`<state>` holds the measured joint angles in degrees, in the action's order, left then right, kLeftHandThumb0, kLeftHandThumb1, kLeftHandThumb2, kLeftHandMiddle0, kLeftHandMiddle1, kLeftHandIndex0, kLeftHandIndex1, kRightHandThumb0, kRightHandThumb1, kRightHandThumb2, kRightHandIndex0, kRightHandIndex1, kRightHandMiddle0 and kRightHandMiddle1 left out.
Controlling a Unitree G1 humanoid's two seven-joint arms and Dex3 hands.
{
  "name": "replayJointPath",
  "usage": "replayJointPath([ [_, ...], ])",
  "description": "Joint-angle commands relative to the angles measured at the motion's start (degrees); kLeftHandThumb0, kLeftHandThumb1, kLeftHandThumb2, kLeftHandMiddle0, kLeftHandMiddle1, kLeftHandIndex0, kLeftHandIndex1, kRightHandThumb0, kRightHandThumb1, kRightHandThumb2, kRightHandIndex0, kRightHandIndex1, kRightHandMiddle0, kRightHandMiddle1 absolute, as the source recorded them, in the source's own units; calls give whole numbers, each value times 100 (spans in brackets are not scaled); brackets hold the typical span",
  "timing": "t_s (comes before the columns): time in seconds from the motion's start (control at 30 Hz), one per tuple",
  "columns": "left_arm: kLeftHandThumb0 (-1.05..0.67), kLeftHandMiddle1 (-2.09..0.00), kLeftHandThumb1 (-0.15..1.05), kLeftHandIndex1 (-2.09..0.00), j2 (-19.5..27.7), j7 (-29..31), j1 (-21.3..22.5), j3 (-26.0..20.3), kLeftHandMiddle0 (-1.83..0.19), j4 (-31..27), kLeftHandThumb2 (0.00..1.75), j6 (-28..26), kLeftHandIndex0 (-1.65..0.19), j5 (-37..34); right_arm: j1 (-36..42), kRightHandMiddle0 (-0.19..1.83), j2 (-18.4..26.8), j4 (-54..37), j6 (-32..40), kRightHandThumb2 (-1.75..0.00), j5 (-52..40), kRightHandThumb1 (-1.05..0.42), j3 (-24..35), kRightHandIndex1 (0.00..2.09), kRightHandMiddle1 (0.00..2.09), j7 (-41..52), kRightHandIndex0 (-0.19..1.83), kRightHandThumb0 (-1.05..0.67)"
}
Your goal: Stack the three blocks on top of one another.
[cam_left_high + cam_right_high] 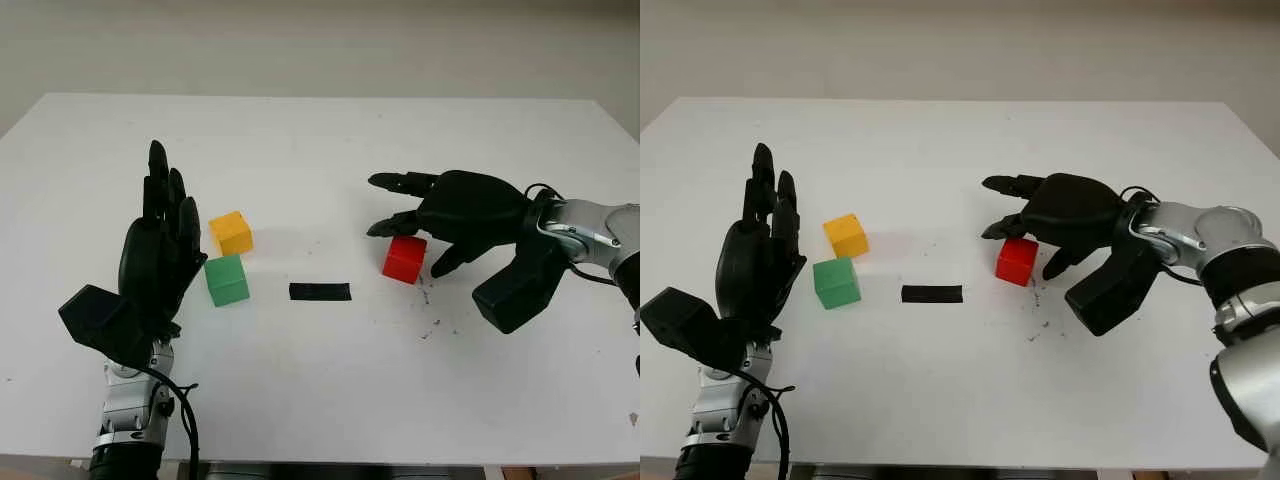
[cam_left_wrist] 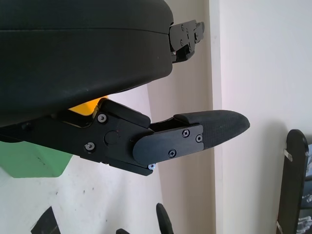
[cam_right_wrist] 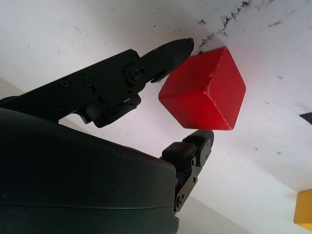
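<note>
A red block (image 1: 404, 259) sits on the white table (image 1: 320, 400), right of centre. My right hand (image 1: 408, 246) hovers over it, open, with its thumb (image 3: 170, 51) on one side and a finger (image 3: 195, 146) on the other, both close to the block's faces. A green block (image 1: 227, 280) and a yellow block (image 1: 231, 232) sit right next to each other at the left, yellow farther back. My left hand (image 1: 160, 240) stands upright and open just left of those two blocks, touching neither.
A black strip of tape (image 1: 320, 291) lies flat between the green and red blocks. Dark scuff marks (image 1: 435, 325) speckle the table in front of the red block. The table's front edge runs near the bottom.
</note>
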<state>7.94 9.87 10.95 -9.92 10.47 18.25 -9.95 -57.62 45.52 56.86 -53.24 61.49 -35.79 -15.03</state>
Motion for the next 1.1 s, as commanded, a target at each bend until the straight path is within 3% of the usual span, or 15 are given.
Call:
replayJointPath([
  [0.0,-74,0,105,0,12,-6,-29,36,19,-102,62,-27,19,49,-163,64,-41,52,-31,-7,5,-87,-57,5,17,-132,2,-41],
  [0.07,-74,0,105,0,29,-7,-20,37,19,-97,64,-26,19,78,-182,70,-61,138,-85,-6,-64,-89,-47,6,28,-162,4,-39],
  [0.13,-74,0,105,0,30,1,-6,30,19,-76,64,-17,19,73,-197,51,-75,203,-132,-6,-76,-91,-49,6,91,-305,9,-38],
  [0.2,-74,0,105,0,19,-5,3,26,19,-74,63,-34,19,61,-217,44,-77,243,-132,-6,-2,-92,-96,7,127,-529,15,-37],
  [0.3,-75,0,105,0,-8,-5,21,29,19,-83,61,-122,19,15,-265,38,-76,321,-138,-6,52,-94,-180,7,146,-720,17,-37],
  [0.53,-74,0,105,0,6,25,67,60,19,-8,63,-155,19,45,-296,34,-93,510,-291,-5,-487,-94,-3,6,147,-132,17,-39],
  [0.73,-74,0,105,0,-7,-5,31,70,19,-99,61,-316,19,34,-50,38,-279,571,-226,-5,-2153,-94,700,6,136,1713,19,-38],
  [0.9,-73,0,105,0,13,6,-10,72,19,-126,61,-368,19,46,294,39,-509,175,272,-5,-3570,-94,1330,5,136,3270,18,-40],
  [1.07,-73,0,105,0,34,-82,-59,78,19,-200,61,-446,19,138,693,34,-701,-711,1277,-6,-4703,-96,1830,5,141,4591,16,-41],
])
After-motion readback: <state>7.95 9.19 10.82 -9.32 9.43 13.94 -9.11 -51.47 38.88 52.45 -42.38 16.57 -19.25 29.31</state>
